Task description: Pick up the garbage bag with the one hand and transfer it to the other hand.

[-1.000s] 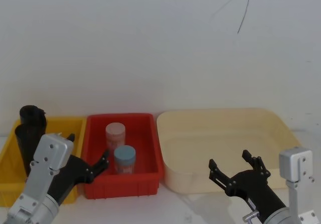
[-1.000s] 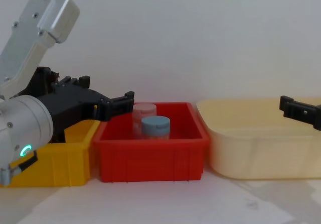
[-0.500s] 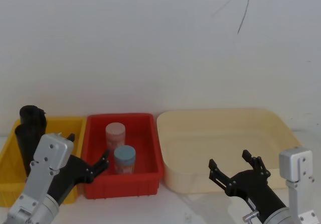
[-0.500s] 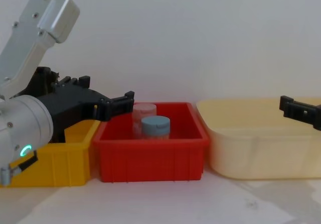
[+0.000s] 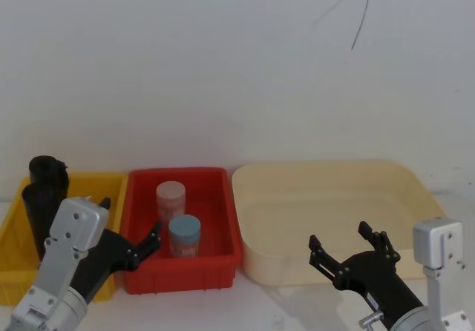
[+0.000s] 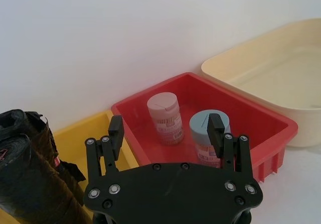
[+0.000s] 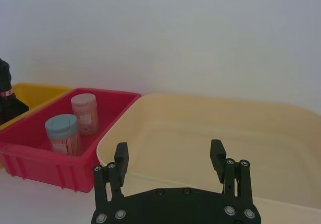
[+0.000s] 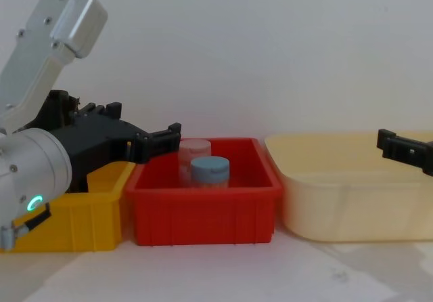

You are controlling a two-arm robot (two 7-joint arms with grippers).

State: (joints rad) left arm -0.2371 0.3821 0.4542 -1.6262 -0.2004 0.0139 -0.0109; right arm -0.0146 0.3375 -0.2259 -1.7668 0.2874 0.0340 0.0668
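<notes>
garbage bag (image 5: 33,211) partly hidden behind left arm (image 5: 70,253); left pincer (image 5: 130,219) and right pincer (image 5: 338,236) both spread apart.

No visible change since before

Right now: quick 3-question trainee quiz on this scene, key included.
1. True or false: the left gripper has its jaws shut on a black roll.
2. The two jars stand in: A yellow bin, B red bin, C on the table?
3. Fill in: the right gripper, jaws open, hovers in front of the ____ tub.
Key: 1 false; 2 B; 3 cream.
</notes>
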